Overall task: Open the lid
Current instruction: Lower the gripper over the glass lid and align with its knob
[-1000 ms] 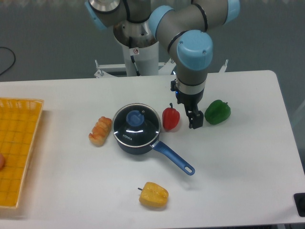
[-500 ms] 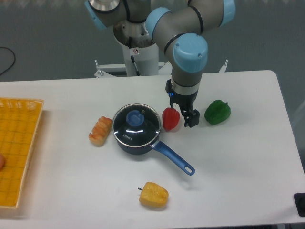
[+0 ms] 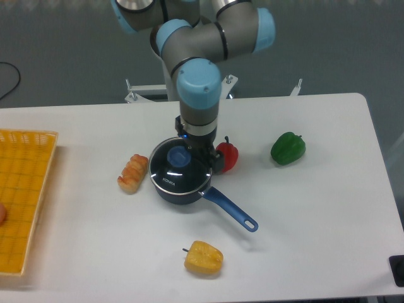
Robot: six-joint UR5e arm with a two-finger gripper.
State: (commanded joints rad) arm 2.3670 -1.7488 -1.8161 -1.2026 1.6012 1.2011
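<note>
1. Lid (image 3: 178, 165): clear glass disc w/ metal rim, sits flat on the dark blue saucepan (image 3: 173, 193), centre of table (image 3: 315, 214). Blue knob (image 3: 177, 156) at its middle, small white lettering on the near-left part of the glass.
2. Gripper (image 3: 207, 161): hangs from the arm (image 3: 197, 88), pointing down over the lid's right edge, just right of the knob. Dark fingers overlap the rim in view; contact w/ lid can't be told. Open or closed: open.
3. Saucepan handle (image 3: 230, 210): long, blue, runs to the near right, hole at its tip.
4. Red pepper (image 3: 228, 156): just right of the pan, partly behind the gripper, stem up.
5. Green pepper (image 3: 288, 148): further right, well apart from the pan.
6. Yellow pepper (image 3: 203, 257): near side of table, below the pan, stem to the left.
7. Bread roll (image 3: 132, 172): just left of the pan, nearly touching its wall.
8. Yellow basket (image 3: 24, 196): far left edge of table, partly cut off by the frame.
</note>
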